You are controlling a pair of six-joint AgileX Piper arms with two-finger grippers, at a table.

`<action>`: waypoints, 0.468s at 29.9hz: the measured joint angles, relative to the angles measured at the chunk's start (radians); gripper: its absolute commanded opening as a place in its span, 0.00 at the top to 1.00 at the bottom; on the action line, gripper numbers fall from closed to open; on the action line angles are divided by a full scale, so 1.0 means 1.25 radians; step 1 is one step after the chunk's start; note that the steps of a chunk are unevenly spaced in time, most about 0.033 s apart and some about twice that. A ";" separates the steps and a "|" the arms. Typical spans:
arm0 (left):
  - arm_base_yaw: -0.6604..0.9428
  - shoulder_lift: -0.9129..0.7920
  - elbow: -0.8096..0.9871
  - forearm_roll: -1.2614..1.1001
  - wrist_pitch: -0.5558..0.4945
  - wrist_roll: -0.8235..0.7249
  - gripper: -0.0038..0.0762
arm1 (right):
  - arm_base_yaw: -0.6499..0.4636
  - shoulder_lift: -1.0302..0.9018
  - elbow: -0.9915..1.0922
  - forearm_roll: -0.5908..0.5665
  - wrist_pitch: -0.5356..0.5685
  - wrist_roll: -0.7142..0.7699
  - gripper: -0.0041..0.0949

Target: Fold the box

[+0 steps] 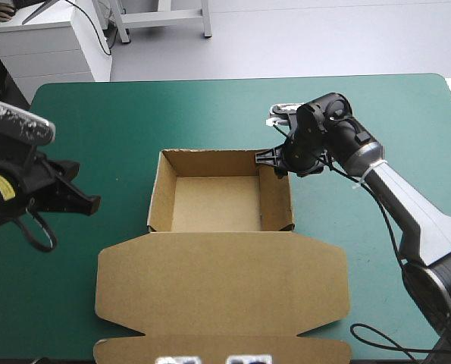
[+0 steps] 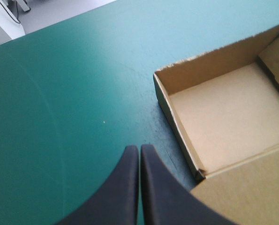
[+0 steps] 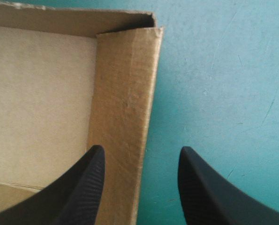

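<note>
Teal-green cover (image 1: 210, 106) holds the box (image 1: 214, 203) mid-table, an open tray with lid (image 1: 221, 280) flat, where the right gripper (image 3: 141, 150), fingers apart and seemingly astride the right wall (image 3: 125, 93), could untuck it by a skewed pinch, while the left gripper (image 2: 139, 147), fingers together, braces nothing.

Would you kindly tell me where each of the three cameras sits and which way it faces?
High view: above and behind the robot, looking forward and down at the table; shows both arms, left gripper and right gripper.
Left wrist view: above the left wrist, looking along its shut gripper toward the box.
Right wrist view: above the right wrist, looking down its open gripper, which straddles the box's right wall.
All three share the box's tray.
</note>
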 measured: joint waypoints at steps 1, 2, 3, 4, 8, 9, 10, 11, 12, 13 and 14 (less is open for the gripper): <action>0.000 -0.021 0.035 -0.002 -0.006 0.000 0.96 | 0.000 0.008 0.004 0.001 0.000 -0.004 0.50; 0.000 -0.051 0.080 -0.004 -0.014 0.000 0.96 | 0.000 0.020 0.007 0.004 -0.001 -0.011 0.50; 0.000 -0.072 0.112 -0.003 -0.021 0.000 0.96 | 0.000 0.029 0.008 0.008 -0.002 -0.014 0.50; 0.000 -0.097 0.144 -0.003 -0.028 0.000 0.96 | 0.000 0.039 0.008 0.015 -0.003 -0.016 0.50; 0.000 -0.185 0.300 -0.005 -0.043 0.000 0.96 | 0.000 0.079 0.008 0.015 -0.006 -0.032 0.60; 0.000 -0.206 0.342 -0.005 -0.048 0.000 0.96 | 0.000 0.089 0.008 0.020 -0.006 -0.038 0.67; 0.000 -0.226 0.384 -0.006 -0.054 0.000 0.96 | 0.000 0.097 0.008 0.023 -0.007 -0.045 0.72; 0.000 -0.246 0.426 -0.006 -0.063 0.000 0.96 | 0.000 0.105 0.008 0.026 -0.007 -0.051 0.80; 0.000 -0.262 0.468 -0.007 -0.074 0.000 0.96 | 0.000 0.109 0.009 0.028 -0.009 -0.054 0.88; 0.000 -0.281 0.508 -0.011 -0.085 0.000 0.96 | 0.000 0.113 0.009 0.029 -0.009 -0.057 0.93; 0.000 -0.300 0.544 -0.017 -0.099 0.000 0.96 | 0.000 0.114 0.009 0.028 -0.009 -0.057 0.98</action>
